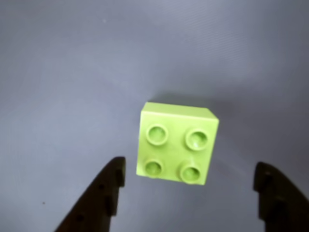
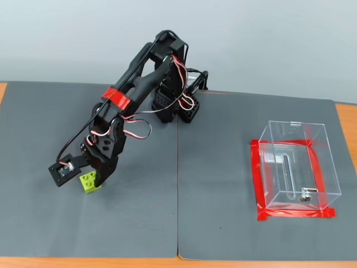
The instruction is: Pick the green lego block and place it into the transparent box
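The green lego block (image 1: 176, 142) is a lime-green brick with four studs, lying on the dark grey mat. In the wrist view my gripper (image 1: 190, 166) is open, with one dark finger at the lower left and one at the lower right. The block's near edge lies between the fingertips and touches neither. In the fixed view the gripper (image 2: 93, 177) is lowered over the block (image 2: 88, 182) at the left of the mat. The transparent box (image 2: 315, 139) stands empty at the right, far from the gripper.
Red tape (image 2: 255, 187) frames the box's base, which has a slot and a small metal fitting (image 2: 304, 195). The arm's base (image 2: 178, 109) sits at the back centre. Two grey mats meet at a seam (image 2: 178, 184); the orange table (image 2: 347, 120) shows at the edges.
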Motion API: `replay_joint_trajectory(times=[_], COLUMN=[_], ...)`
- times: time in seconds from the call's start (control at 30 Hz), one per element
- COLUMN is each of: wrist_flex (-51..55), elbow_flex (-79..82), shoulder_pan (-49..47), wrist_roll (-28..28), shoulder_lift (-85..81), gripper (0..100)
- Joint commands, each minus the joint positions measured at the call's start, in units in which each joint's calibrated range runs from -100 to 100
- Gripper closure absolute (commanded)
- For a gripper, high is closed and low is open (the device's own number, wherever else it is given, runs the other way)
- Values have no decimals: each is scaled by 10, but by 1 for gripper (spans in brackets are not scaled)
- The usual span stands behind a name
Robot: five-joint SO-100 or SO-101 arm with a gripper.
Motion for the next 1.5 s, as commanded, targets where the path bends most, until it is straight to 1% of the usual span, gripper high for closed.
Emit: replay_joint_trajectory(times=[0.0,0.1,0.6,0.67,0.83,0.9,1.27,1.47], wrist_flex=[-7,-29,-30,-30,-30,-30,-26,-21], elbow_flex=[-38,-40,-42,-42,-42,-42,-40,-32], shoulder_pan=[-6,-6,-2,-2,-2,-2,0,-2], wrist_roll=[-1,-1,-1,-1,-1,-1,-1,-1], shoulder_lift=[16,33,61,61,61,59,50,-12], gripper=[69,69,70,72,88,91,91,91])
